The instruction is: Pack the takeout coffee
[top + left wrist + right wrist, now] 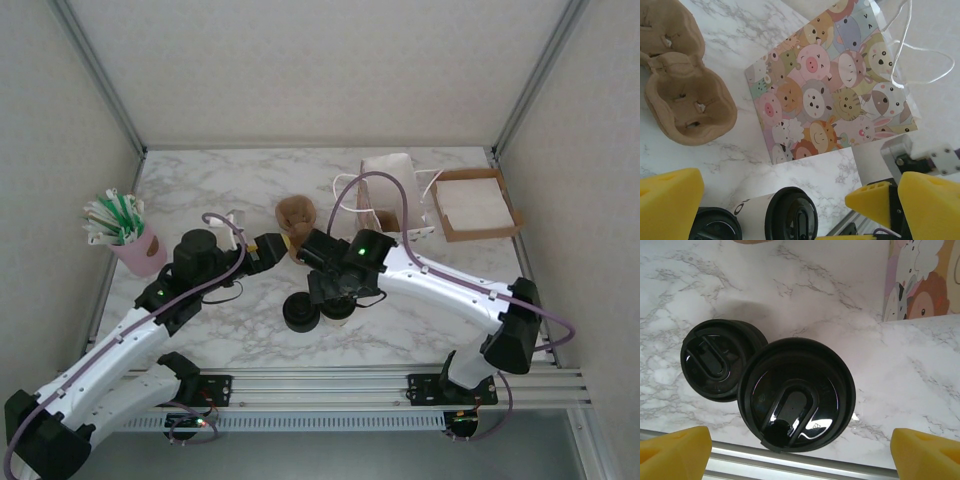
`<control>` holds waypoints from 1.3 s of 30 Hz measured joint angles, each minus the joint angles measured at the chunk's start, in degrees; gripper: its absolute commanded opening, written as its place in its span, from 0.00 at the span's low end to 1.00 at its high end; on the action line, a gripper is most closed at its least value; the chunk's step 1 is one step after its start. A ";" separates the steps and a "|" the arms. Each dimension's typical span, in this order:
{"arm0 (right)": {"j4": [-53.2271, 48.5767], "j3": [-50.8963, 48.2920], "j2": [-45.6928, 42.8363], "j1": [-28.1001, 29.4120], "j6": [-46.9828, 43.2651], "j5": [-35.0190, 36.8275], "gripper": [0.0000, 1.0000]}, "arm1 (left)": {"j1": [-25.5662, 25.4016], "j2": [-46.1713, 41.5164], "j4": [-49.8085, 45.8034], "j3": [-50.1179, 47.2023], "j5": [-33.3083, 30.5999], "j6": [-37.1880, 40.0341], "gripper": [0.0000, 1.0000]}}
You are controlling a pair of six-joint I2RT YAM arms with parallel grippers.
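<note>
Right gripper [800, 452] sits over the takeout coffee [796, 395], fingers [675, 452] spread 1 each side, no contact: looks lined up to pinch it. Cup stands just beside the lid stack [715, 362]. Left gripper [775, 200] is near the lid stack, fingers spread, empty.

takeout coffee [796, 395] lid, between right gripper [800, 455] pads [672, 452]: black plastic, glossy | pads: yellow foam, matt | pile of lids [717, 360] beside it: same glossy plastic | table [840, 295]: marble-look, smooth, faint sheen | cup carrier [687, 100] ahead of left gripper [775, 200]: moulded paper pulp, rough, matt | gift bag [835, 95]: printed, glossy
</note>
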 measured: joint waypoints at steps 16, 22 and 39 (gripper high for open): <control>-0.22 1.88 7.10 0.00 1.68 -0.07 0.85 | 1.75 -0.85 -0.09 -1.36 1.53 0.59 1.00; -0.13 1.84 7.58 0.00 2.32 -0.28 0.83 | 2.21 -0.87 -0.04 -1.88 1.84 0.61 1.00; 2.69 -2.58 7.61 -0.44 2.97 -2.12 0.78 | 2.47 -0.68 0.02 -1.95 2.99 0.61 1.00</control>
